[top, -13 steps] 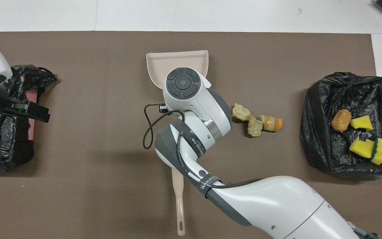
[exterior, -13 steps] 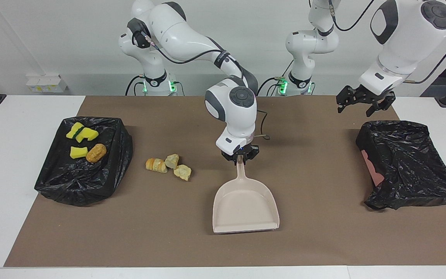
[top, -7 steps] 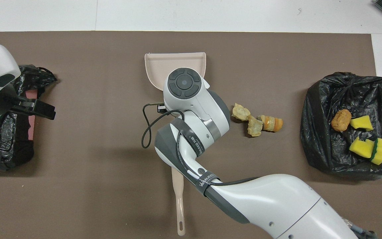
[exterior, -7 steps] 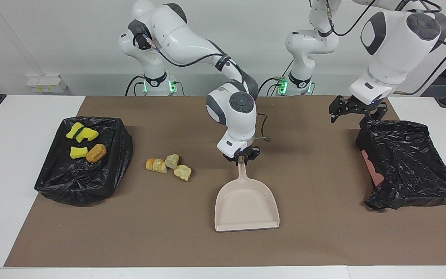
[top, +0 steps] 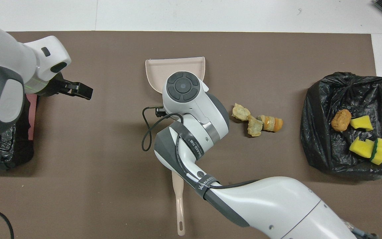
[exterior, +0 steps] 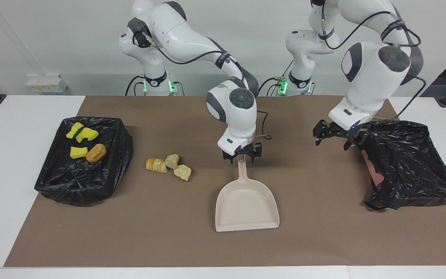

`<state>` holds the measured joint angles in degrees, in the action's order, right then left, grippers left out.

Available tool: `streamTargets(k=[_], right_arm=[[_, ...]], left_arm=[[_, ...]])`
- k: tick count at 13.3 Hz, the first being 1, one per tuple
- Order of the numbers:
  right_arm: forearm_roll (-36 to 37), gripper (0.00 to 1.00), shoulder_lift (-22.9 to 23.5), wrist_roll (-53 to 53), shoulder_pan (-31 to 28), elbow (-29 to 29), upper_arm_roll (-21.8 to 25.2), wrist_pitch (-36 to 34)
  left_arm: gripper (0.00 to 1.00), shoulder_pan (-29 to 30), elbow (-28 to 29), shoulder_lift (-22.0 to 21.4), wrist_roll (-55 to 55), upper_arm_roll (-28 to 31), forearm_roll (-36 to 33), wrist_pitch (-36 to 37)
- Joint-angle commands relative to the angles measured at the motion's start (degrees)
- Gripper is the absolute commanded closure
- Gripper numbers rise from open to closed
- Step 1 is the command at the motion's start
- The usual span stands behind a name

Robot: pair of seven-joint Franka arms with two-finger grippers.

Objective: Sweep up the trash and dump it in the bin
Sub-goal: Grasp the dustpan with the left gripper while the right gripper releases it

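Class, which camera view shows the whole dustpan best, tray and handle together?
The facing view: the dustpan lies uncovered, its tray and handle visible up to the right hand. In the overhead view the right arm hides most of the dustpan; only its tray's wide end and its handle's end show.

We note a matt brown mat (exterior: 316,232) over a smooth white table (exterior: 10,155). The dustpan (exterior: 246,205) looks like smooth beige plastic with a slight sheen. Both bags (exterior: 79,174) (exterior: 412,162) are crinkled, glossy black film. The sponges (exterior: 79,152) appear porous and matt yellow; the roll (exterior: 96,152) and bread (exterior: 168,164) look crusty and rough. Arm shells (exterior: 184,35) read as glossy white plastic.
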<state>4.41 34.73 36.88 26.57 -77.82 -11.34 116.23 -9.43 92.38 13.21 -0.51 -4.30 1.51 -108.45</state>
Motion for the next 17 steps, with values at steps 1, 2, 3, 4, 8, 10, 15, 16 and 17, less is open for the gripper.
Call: streamTargets(k=[1,2,3,4,8,10,15,16,17], right_arm=[[-1.78,0.0,-9.65,3.02,-0.64,-10.74,-0.09,0.22],[-3.17,0.0,-13.69,2.58,-0.65,-15.04,-0.18,0.22],[-5.1,0.0,-17.73,2.41,-0.47,-19.35,-0.18,0.22],[-6.16,0.0,-21.86,2.4,-0.04,-23.83,-0.26,0.14],[-9.24,0.0,-32.34,2.4,5.05,-39.4,-0.53,1.27],[-12.14,0.0,-35.6,2.4,6.73,-44.24,-0.53,1.54],[-16.02,0.0,-35.44,6.35,13.58,-52.08,-0.7,10.66],[-16.02,0.0,-35.0,6.71,13.68,-52.35,-0.7,11.73],[-16.02,0.0,-34.65,6.71,13.77,-52.44,-0.7,12.0]], left_arm=[[0.0,-3.48,-0.01,4.01,-6.51,0.69,-0.1,-6.58],[0.0,-4.54,-0.01,4.89,-7.39,0.69,-0.01,-8.17],[0.0,-5.07,-0.1,5.77,-8.71,0.69,-0.1,-9.58],[0.0,-6.21,-0.19,7.17,-10.9,0.69,-0.27,-12.03],[0.0,-11.13,-0.54,11.04,-19.33,0.69,-0.1,-18.55],[0.0,-14.99,-0.54,12.02,-23.64,0.78,-0.89,-21.18],[0.0,-21.59,-4.32,17.29,-35.44,0.78,-6.96,-19.44],[0.04,-21.86,-4.32,17.12,-35.53,0.7,-6.69,-17.69],[0.13,-21.86,-4.32,16.94,-35.61,0.69,-6.34,-17.33]])
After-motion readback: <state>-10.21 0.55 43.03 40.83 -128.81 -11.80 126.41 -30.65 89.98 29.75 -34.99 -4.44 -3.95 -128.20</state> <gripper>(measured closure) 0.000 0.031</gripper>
